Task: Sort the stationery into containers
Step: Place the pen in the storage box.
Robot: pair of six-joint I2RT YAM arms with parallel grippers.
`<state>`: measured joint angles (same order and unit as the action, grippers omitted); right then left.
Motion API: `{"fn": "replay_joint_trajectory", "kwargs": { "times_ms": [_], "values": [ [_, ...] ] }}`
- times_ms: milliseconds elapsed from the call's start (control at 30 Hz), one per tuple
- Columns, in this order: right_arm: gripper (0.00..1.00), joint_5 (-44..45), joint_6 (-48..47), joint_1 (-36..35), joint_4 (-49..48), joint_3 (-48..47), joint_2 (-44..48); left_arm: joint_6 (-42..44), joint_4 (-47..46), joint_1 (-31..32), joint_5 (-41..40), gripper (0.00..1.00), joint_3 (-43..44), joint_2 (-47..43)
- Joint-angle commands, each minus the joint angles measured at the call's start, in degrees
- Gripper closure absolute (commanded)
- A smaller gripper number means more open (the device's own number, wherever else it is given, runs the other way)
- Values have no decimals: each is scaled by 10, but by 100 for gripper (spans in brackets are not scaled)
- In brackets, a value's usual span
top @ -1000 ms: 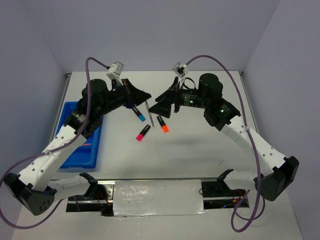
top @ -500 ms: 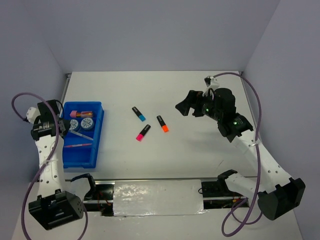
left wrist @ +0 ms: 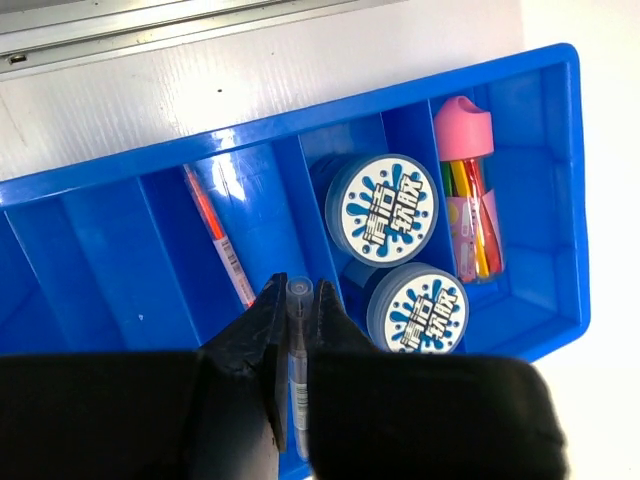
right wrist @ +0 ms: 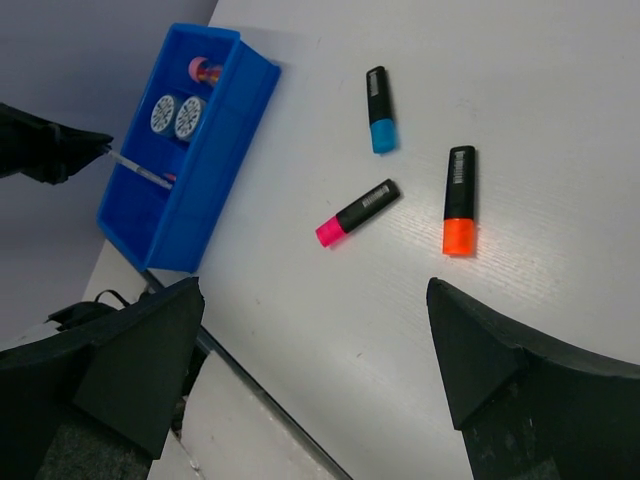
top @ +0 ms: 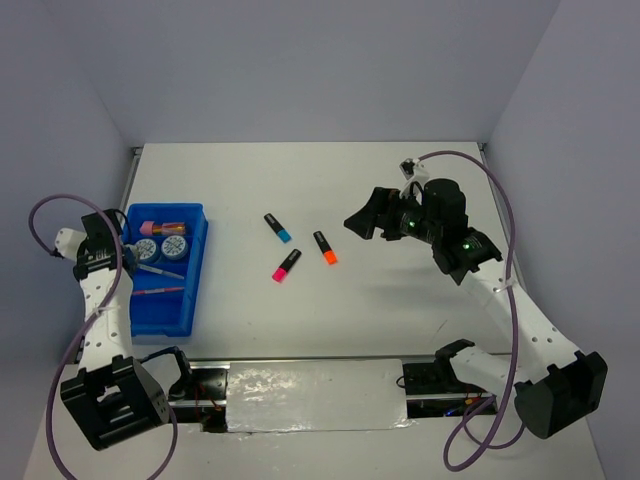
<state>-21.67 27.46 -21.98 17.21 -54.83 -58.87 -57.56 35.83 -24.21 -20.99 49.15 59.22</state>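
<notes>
Left gripper [left wrist: 297, 292] pinches a pen [left wrist: 298, 350] beside Chinese-lettered tubs [left wrist: 382, 208].

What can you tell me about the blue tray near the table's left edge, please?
The blue tray is a rectangular box of glossy plastic, split by inner walls into four compartments. It lies flat on the table. One end compartment holds a pink-capped tube, the next two round patterned tubs, the third a thin red pen. The left gripper holds a clear pen over it.
</notes>
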Motion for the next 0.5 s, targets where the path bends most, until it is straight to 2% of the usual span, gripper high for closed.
{"fn": "replay_joint_trajectory", "kwargs": {
  "times_ms": [0, 33, 67, 133, 167, 233, 267, 300, 400, 433, 467],
  "values": [
    [0, -25, 4, -3, -26, -35, -5, -16, -42, -6, -22, 84, -11, -4],
    [0, -26, 3, -3, -24, -37, -7, -15, -45, -7, -23, 81, -19, -5],
    [0, -27, 2, -3, -24, -40, -8, -14, -44, -7, -26, 69, -21, -8],
    [0, -30, 2, -3, -20, -45, -12, -13, -42, -8, -32, 54, -27, -9],
    [0, -31, 2, -3, -21, -46, -12, -11, -40, -9, -30, 40, -28, -11],
    [0, -31, 2, -3, -18, -50, -13, -8, -33, -10, -28, 26, -25, -10],
    [0, -30, 2, -3, -17, -52, -14, -10, -18, -11, -28, 6, -21, -10],
    [0, -32, 1, -3, -16, -55, -14, -10, -11, -11, -28, 1, -14, -9],
    [0, -29, -2, -3, -6, -63, -12, 6, 14, -12, -24, 1, 15, -8],
    [0, -28, -5, -3, -1, -67, -8, 20, 17, -9, 0, 1, 31, -4],
    [0, -23, -9, -3, 5, -71, -6, 64, 0, -1, 19, 1, 47, 4]
  ]
}}
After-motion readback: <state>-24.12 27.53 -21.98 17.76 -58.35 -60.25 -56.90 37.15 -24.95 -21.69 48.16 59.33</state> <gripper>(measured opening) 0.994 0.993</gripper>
